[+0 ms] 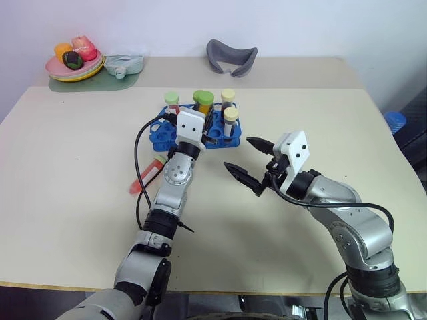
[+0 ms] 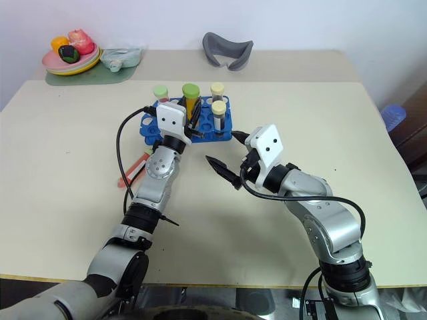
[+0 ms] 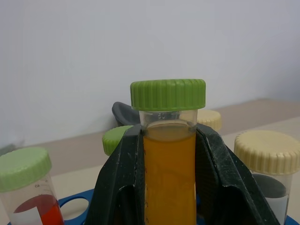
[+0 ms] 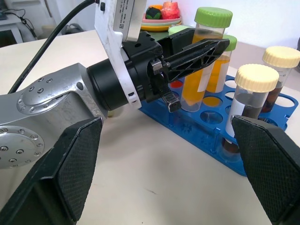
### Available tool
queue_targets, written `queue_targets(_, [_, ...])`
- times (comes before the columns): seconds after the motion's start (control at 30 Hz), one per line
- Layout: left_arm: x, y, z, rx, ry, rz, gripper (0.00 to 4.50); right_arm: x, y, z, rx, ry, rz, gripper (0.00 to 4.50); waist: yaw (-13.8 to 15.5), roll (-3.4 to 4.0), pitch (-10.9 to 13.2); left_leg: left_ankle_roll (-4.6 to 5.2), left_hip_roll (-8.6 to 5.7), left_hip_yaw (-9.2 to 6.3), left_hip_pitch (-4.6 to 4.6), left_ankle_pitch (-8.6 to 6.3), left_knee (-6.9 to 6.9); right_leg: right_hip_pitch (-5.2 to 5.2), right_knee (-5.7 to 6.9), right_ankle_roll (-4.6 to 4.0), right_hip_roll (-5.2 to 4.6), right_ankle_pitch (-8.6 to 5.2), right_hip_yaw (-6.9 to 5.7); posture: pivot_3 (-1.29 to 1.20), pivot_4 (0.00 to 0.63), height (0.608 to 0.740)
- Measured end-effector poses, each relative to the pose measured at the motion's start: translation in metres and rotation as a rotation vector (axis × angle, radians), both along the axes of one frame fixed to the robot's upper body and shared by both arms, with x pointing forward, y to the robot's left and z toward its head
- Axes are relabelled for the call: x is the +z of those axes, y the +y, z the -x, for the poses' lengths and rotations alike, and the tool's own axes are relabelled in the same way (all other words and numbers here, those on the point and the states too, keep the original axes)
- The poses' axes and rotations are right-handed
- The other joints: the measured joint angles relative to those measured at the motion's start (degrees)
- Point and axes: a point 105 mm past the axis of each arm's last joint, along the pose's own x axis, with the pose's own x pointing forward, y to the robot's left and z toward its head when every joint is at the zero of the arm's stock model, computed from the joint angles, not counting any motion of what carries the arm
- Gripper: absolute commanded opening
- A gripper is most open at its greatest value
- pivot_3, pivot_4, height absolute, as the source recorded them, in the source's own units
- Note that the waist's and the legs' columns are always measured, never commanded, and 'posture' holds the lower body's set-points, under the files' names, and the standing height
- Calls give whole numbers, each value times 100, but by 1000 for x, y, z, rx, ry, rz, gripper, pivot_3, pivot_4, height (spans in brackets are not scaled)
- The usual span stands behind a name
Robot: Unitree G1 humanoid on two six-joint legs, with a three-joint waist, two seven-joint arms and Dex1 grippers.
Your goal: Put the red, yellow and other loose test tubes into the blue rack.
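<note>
Nearest the robot, the right claw (image 1: 248, 167) hangs released above bare worktop (image 1: 80, 200), its two black fingers spread wide and nothing between them, a little short of the rack and to the right of the other arm. To the left of the left forearm, one loose tube (image 1: 148, 175) with reddish contents and a green cap lies on its side on the worktop, well short of the rack; this one is plainly not yet put away. Further out, the left claw (image 4: 199, 47) is clenched on the yellow tube (image 3: 169, 159), a green-capped tube of orange-yellow liquid, gripping it just under the cap and holding it upright at the blue rack (image 1: 160, 133). In the right wrist view its lower end looks to be down in a hole, though whether it sits fully home cannot be told. Beside it the rack already carries a green-capped tube (image 1: 172, 99) with red liquid and two cream-capped tubes (image 1: 231, 115) with dark contents, all standing. So, by my reading, the job is mostly done: the yellow tube needs only letting go, and the fallen red one remains to be fetched. Beyond the rack, at the far edge, are a plate of toy food (image 1: 73, 67) and a grey curved object (image 1: 231, 56), no part of the task.
</note>
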Motion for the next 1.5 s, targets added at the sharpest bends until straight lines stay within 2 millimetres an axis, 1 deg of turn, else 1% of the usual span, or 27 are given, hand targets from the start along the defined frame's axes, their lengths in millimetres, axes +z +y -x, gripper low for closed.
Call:
queue_targets(0.13, [-9,2,-2,17,28,-15,819,0,0,0,2,0,0,4500,-7,0,0,0,0,0,0,0,-2,-2,0,0,0,0,0,0,150,740])
queue_targets(0.33, [-11,3,-1,21,30,-22,819,0,1,1,7,1,0,4500,-6,0,0,0,0,0,0,0,-2,-2,0,0,0,0,0,0,150,740])
queue_targets(0.4, [-14,2,-1,15,40,-18,1888,0,1,1,8,1,-1,4500,-4,0,0,0,0,0,0,0,-2,-2,0,0,1,0,0,0,150,740])
queue_targets(0.47, [-16,2,0,10,47,-11,2794,0,1,1,8,1,-2,4500,-2,0,0,0,0,0,0,0,-2,-2,0,0,0,0,0,0,150,740])
queue_targets(0.57, [-16,2,0,6,49,-5,4353,0,1,1,8,1,-2,4500,0,0,0,0,0,0,0,0,-2,-1,0,0,0,0,0,0,150,740])
queue_targets(0.6, [-15,2,0,6,52,-6,4447,0,1,1,8,1,-3,4500,1,0,0,0,0,0,-1,0,-2,-2,0,0,0,0,0,0,150,740])
queue_targets(0.67, [-13,4,0,4,52,-4,4447,0,1,1,8,1,-3,4500,0,0,0,0,0,0,-1,0,-2,-2,0,0,0,0,0,0,150,740])
queue_targets(0.77, [5,14,8,-3,14,29,4447,0,1,1,8,1,-3,4500,-11,0,0,0,1,-1,0,0,-4,-3,1,0,1,0,0,0,150,740])
queue_targets(0.9, [39,47,24,15,-40,17,4447,0,1,1,7,0,0,4500,-30,0,0,-1,4,-1,1,0,-4,-4,4,0,4,0,1,0,150,740])
queue_targets(1.0, [59,70,37,3,17,-68,4447,0,-1,1,7,-1,9,4500,-26,1,0,0,4,-2,1,0,-4,-1,4,0,3,0,0,0,150,740])
queue_targets(1.03, [61,77,40,6,75,-111,4447,0,-2,1,9,-1,12,4500,-22,1,0,0,4,-3,2,0,-3,1,5,0,3,0,-1,0,150,740])
queue_targets(1.1, [53,94,42,32,238,-218,4447,0,-3,1,13,-2,21,4500,-34,3,0,0,3,-3,3,0,-4,2,4,0,3,-1,-1,0,150,740])
queue_targets(1.17, [35,112,43,89,481,-314,4447,-1,-3,0,17,3,24,4500,-54,-5,4,0,5,-8,3,0,-3,1,7,-1,6,-1,-4,0,150,740])
queue_targets(1.23, [24,126,50,144,643,-449,4447,-2,-3,-1,24,10,25,4500,-104,-10,8,0,4,-10,2,0,-5,1,6,1,5,-3,-4,0,150,740])
queue_targets(1.27, [19,128,55,144,724,-509,4447,-2,-3,-2,28,12,26,4500,-122,-16,11,0,4,-11,1,0,-7,1,4,1,5,-3,-4,0,150,740])
queue_targets(1.33, [15,120,64,83,838,-527,4447,-1,-1,-4,42,8,25,4500,-127,-14,11,0,3,-9,1,0,-7,2,3,2,3,-3,-5,0,150,740])
queue_targets(1.4, [3,110,73,-13,991,-548,4447,1,3,-5,70,1,24,4500,-147,-15,12,-1,4,-10,3,0,-6,1,7,1,5,-3,-6,0,150,740])
queue_targets(1.5, [-12,116,72,-35,1157,-556,4447,1,6,-7,92,-1,24,4500,-182,-15,12,-1,6,-10,4,1,-7,-5,13,0,9,-3,-4,0,150,740])
